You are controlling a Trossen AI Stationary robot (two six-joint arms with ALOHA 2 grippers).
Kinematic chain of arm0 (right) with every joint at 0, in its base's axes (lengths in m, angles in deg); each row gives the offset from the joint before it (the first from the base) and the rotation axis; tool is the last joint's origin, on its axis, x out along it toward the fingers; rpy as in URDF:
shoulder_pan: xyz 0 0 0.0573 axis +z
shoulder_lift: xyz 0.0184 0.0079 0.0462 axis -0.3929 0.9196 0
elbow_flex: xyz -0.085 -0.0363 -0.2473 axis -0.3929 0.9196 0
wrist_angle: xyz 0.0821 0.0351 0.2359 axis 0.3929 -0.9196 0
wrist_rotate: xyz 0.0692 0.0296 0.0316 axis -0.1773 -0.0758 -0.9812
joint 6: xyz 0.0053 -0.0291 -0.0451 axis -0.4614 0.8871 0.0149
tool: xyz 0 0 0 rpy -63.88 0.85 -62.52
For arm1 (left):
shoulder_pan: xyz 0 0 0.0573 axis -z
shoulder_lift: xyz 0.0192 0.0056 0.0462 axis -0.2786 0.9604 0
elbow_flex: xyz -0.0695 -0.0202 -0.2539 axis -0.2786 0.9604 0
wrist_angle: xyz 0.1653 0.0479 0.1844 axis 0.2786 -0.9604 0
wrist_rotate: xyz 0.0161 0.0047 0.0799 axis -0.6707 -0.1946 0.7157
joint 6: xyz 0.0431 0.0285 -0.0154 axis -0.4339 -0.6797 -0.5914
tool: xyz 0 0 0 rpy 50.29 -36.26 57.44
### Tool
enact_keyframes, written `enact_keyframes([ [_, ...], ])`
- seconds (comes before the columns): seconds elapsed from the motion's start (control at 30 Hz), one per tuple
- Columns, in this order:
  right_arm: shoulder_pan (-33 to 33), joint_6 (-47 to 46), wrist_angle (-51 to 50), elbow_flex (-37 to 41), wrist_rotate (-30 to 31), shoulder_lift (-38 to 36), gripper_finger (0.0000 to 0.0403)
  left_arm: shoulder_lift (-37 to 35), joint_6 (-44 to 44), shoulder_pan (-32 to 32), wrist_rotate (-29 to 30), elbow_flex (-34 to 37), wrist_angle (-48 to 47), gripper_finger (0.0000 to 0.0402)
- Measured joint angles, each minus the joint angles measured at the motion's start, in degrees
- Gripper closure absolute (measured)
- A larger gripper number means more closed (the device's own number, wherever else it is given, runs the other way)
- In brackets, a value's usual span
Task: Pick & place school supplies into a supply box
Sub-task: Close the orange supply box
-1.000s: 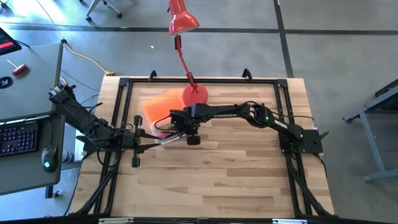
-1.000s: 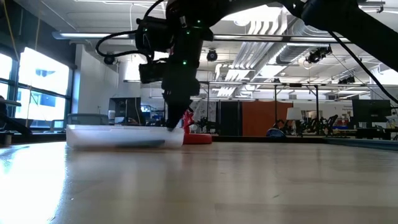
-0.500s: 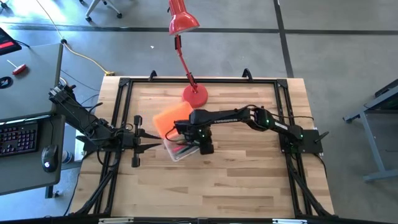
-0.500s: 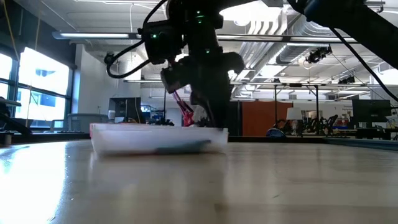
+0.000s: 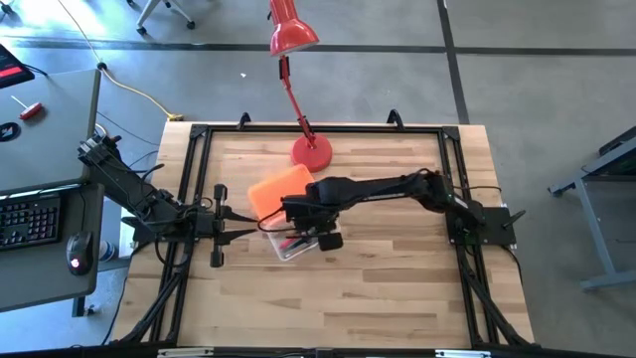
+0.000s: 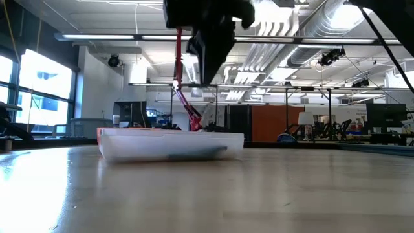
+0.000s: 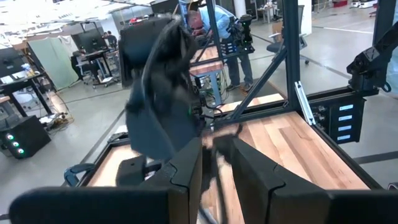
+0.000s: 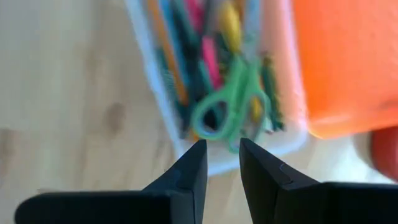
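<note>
Above the supply box [image 8: 163, 112], the right hand [image 8: 219, 160] hovers; no writing readable.

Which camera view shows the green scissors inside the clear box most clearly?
The right wrist view: the green scissors lie on the pens in the supply box, just beyond the right pincer. The high view shows only coloured specks under the arm; the low view shows the box wall; the left wrist view shows neither.

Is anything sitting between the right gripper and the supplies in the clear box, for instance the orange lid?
Nothing visible does. The right gripper hovers directly above the open supply box, with the green scissors and pens exposed below it. The orange lid lies beside the box, not over it.
</note>
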Motion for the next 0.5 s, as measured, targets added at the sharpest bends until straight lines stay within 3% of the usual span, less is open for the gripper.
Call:
enact_keyframes([
  [0.2, 1.3, 3.6, 0.8, 0.0, -6.7, -1.3, 0.0330, 0.0, 0.0, 0.0, 0.0, 0.0, 0.0, 0.0284],
  [0.5, 2.1, 1.8, 2.1, 5.0, -5.8, -3.6, 0.0330, 0.0, 0.0, 0.0, 0.0, 0.0, -0.2, 0.0284],
])
